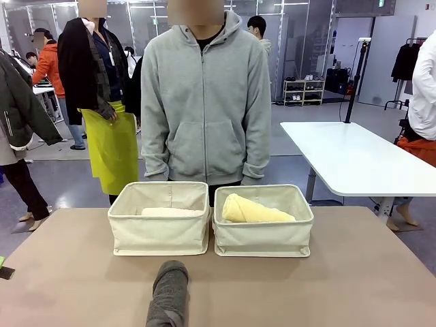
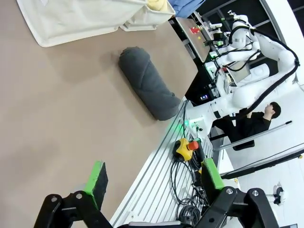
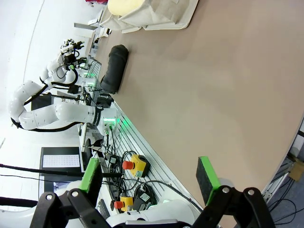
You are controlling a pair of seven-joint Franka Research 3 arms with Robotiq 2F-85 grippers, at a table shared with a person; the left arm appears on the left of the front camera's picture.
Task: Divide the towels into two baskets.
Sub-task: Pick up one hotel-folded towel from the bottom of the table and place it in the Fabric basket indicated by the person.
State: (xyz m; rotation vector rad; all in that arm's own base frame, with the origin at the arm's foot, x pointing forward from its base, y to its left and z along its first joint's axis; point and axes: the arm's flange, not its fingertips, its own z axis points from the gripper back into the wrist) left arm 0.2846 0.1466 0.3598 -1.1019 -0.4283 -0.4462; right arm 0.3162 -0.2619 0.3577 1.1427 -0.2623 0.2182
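Waiting on the brown tabletop (image 1: 354, 279) is the dark grey rolled terry towel (image 1: 169, 293), lying lengthways near the robot's edge, just in front of the left-hand one of the two cream canvas baskets (image 1: 161, 235) and apart from both. The left-hand basket holds a pale, whitish rolled towel (image 1: 172, 212) lying low inside; the right-hand basket (image 1: 264, 238) has a pale yellow rolled towel (image 1: 255, 211) propped at a slant, one end riding up toward the rim. A person in a grey zip hoodie (image 1: 204, 102) stands just behind the baskets, arms down.

Now the grippers: the left gripper (image 2: 154, 183) hangs over the table's near edge with its green pads spread wide and nothing between them, the grey roll lying well ahead of it. The right gripper (image 3: 149, 178) is likewise splayed and empty (the same grey roll shows far off toward the top of its view).

That roll looks soft and squashy, light for its bulk, grippy rather than slick. My call: pinch it across the middle so neither end droops, and squeeze well in, since terry gives before it holds. The risk I'd watch is the outer layer unrolling.
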